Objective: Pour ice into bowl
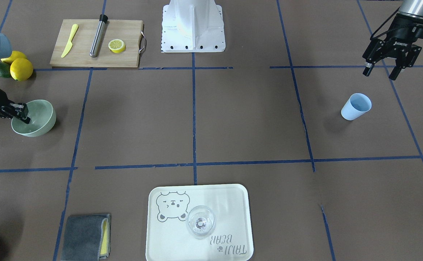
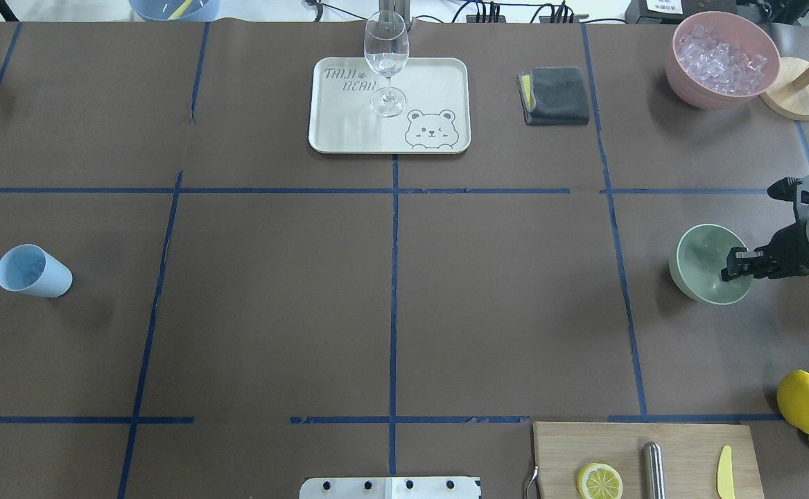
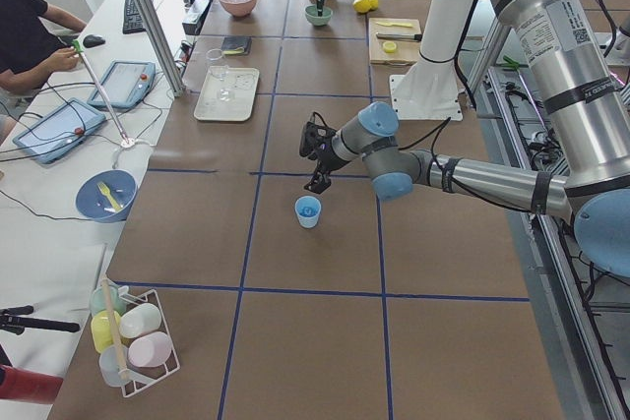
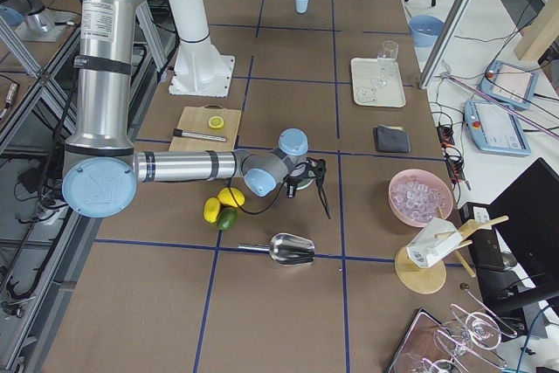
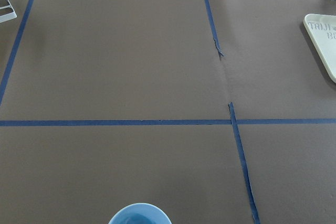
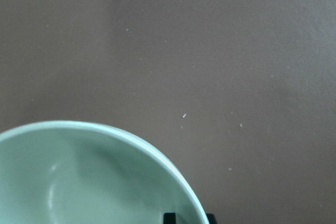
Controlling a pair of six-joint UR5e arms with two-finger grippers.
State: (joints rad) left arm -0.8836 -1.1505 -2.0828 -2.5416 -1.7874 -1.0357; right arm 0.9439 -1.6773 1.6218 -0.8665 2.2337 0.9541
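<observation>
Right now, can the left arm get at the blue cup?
Probably yes. The left gripper hangs open in the air near the blue cup, nothing between them; the cup stands alone, and the right gripper, still closing on the bowl rim, is far off.

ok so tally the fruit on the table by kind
whole lemons: 2
lemon half: 1
dark green fruit: 1
total: 4

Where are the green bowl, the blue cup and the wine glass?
green bowl [image 2: 699, 260]: overhead view, inner wall.
blue cup [image 2: 34, 272]: overhead view, near its rim.
wine glass [image 2: 386, 57]: overhead view, its bowl.
</observation>
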